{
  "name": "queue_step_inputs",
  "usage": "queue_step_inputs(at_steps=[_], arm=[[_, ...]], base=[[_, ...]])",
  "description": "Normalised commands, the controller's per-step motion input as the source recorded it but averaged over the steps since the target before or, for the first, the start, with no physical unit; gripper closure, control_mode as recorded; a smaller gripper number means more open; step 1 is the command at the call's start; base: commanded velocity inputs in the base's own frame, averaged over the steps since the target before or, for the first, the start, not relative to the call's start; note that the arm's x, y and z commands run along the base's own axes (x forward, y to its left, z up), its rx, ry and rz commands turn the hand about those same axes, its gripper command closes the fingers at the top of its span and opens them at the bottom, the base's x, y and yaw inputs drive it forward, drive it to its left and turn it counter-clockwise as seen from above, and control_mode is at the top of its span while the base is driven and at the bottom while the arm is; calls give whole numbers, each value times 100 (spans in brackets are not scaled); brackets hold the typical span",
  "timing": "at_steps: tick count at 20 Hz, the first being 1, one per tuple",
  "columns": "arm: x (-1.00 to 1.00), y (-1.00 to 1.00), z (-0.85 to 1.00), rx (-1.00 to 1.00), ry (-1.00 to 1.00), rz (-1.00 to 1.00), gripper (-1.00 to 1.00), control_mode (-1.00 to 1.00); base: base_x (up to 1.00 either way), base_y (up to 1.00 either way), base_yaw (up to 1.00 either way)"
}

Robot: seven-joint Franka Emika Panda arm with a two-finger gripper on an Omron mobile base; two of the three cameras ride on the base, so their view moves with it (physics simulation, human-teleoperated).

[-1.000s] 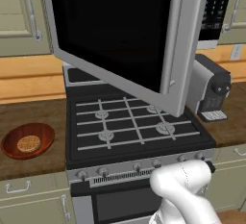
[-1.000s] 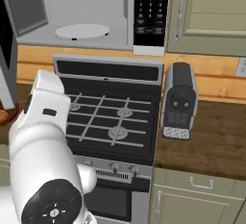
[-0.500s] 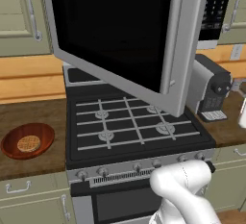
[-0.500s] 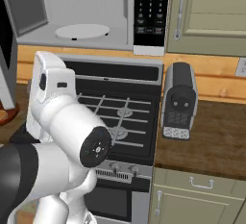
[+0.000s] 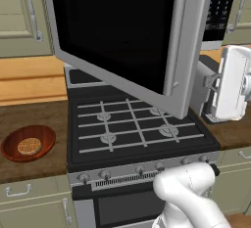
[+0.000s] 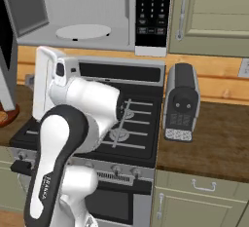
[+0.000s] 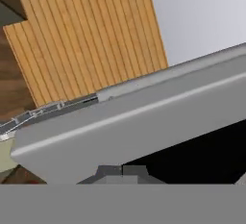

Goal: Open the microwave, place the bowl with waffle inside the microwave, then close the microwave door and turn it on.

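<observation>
- We read the microwave door (image 5: 122, 31) as already swung wide open over the stove (image 5: 137, 129), and the step in hand is pushing it.
- The bowl sits on the wooden counter (image 5: 29, 117) with the waffle (image 5: 29, 146) lying in its middle. From our hand it lies far across: the hand, seen as a white block in the left base view (image 5: 234, 82), hangs on the opposite side of the stove, so the whole cooktop and the open door stand between them.
- The bowl is round, so no long axis governs the grasp; we judge a rim pinch from above would serve.
- The microwave (image 6: 97, 7) is above and behind the hand, its white turntable (image 6: 83, 31) bare.
- Our hand camera looks along the grey edge of the door (image 7: 144, 117), which is close in front.
- We cannot tell how wide our fingers stand; the tips are not clear enough.
- The risk we see: sweeping across later could clip the door.
</observation>
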Motion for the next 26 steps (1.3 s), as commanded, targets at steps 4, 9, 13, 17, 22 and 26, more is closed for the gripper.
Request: queue_step_inputs(at_steps=[4,9,13,17,22,26], arm=[[39,56,0,5,-9,45,100,-100],[6,74,1,7,-14,35,100,-100],[0,82,8,1,-10,34,100,-100],[-7,97,7,0,-12,34,100,-100],[-4,100,0,0,-14,29,100,-100],[-5,100,0,0,-15,27,100,-100]], base=[[0,0,0],[0,0,0],[0,0,0],[0,0,0],[0,0,0],[0,0,0]])
